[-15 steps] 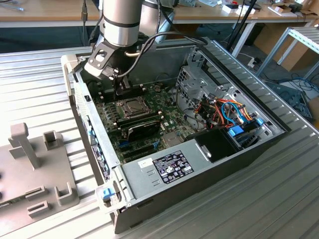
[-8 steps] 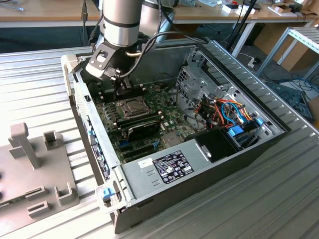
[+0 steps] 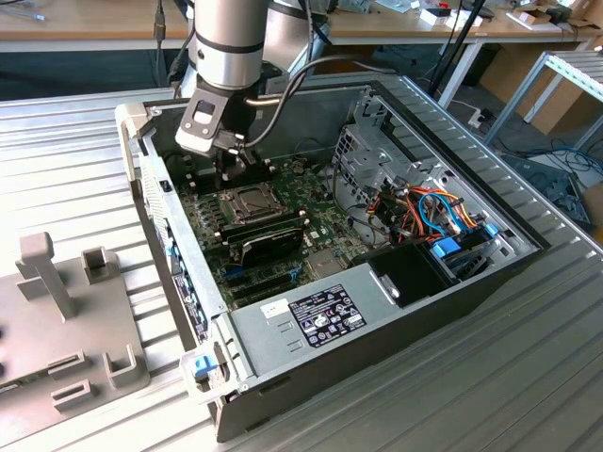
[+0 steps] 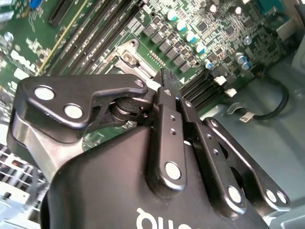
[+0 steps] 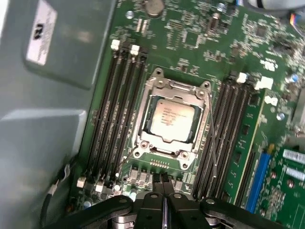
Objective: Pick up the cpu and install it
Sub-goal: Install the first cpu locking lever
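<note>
On the far side from us, the claw (image 5: 163,183) hung pinched shut and empty just beside the socket (image 5: 143,139), presumably because the cpu (image 5: 170,117) already sat inside it on the motherboard (image 5: 190,33).

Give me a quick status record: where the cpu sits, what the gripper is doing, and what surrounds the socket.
cpu: lies flat in the socket, silvery top up
socket frame: metal frame around the cpu's edges; latched or not, cannot tell
gripper: fingers shut together with nothing between them, beside the socket, apart from the cpu
memory slots: long dark rows on both sides of the socket
motherboard: green, inside the open computer case
</note>
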Action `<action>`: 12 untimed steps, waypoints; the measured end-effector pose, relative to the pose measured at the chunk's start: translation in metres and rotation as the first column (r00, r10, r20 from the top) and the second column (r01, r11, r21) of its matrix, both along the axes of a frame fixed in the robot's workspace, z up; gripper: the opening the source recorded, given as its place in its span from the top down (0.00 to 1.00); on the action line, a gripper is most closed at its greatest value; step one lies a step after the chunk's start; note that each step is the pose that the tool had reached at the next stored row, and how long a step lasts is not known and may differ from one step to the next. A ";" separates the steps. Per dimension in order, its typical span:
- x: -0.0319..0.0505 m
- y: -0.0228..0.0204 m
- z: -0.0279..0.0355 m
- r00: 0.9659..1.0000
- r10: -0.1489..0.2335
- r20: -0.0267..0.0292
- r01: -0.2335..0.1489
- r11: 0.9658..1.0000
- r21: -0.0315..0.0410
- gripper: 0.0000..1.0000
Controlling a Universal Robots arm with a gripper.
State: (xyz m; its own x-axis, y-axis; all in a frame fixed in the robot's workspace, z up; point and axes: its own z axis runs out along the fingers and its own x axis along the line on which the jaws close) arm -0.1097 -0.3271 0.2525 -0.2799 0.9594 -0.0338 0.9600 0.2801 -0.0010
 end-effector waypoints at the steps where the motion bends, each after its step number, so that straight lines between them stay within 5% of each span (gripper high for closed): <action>1: 0.0000 0.0000 0.0000 1.000 0.004 0.000 -0.004 1.000 0.000 0.89; 6: 0.0001 0.0000 0.0000 1.000 0.011 0.000 -0.011 1.000 0.000 0.89; 9: 0.0001 -0.0001 0.0001 0.998 0.058 0.000 -0.058 0.998 0.000 0.89; 12: 0.0001 0.0000 0.0000 0.988 0.156 0.000 -0.156 0.988 0.002 0.89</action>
State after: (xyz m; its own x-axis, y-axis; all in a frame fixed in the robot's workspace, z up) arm -0.1096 -0.3272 0.2525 -0.4266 0.9039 -0.0320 0.9043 0.4268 -0.0002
